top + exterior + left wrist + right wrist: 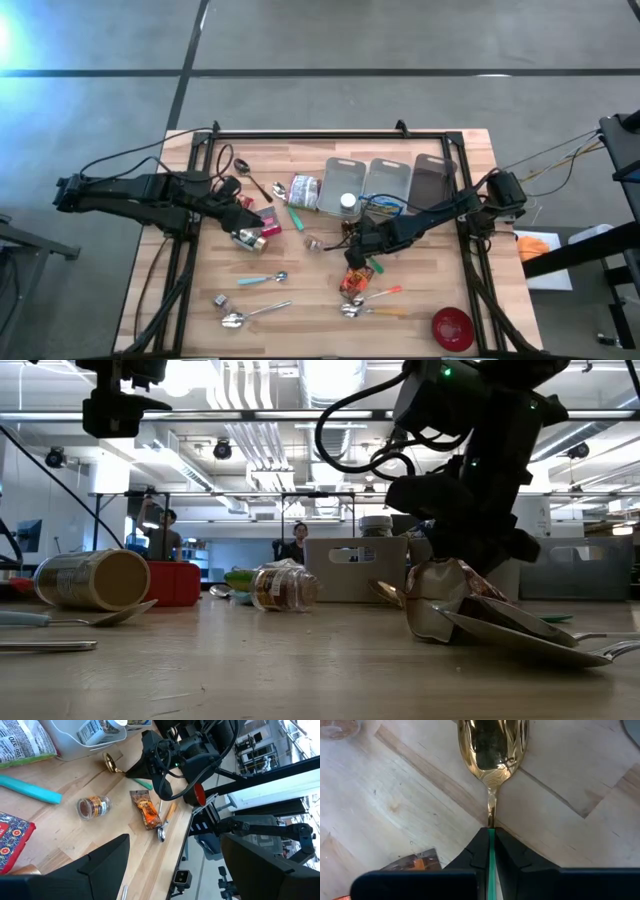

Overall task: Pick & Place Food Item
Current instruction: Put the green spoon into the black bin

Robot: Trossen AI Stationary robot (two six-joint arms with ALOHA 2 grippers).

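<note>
The orange snack packet [354, 281] is resting crumpled on the table [300, 300], just beside the right gripper [491, 832] and touching the spoons [372, 303] nearer the table's front. It is not being held. The right gripper's fingers are being pressed together on the thin green handle of a gold-bowled spoon [492, 745], whose bowl is resting on the wood ahead of the fingertips. The pick step is judged to be under way, but a utensil, not food, is being gripped. The next move is judged to call for the handle to be released and the fingers to be re-aimed over the packet. The left gripper [245, 222] is being kept waiting near the can [250, 238], its fingers apart and empty.
</note>
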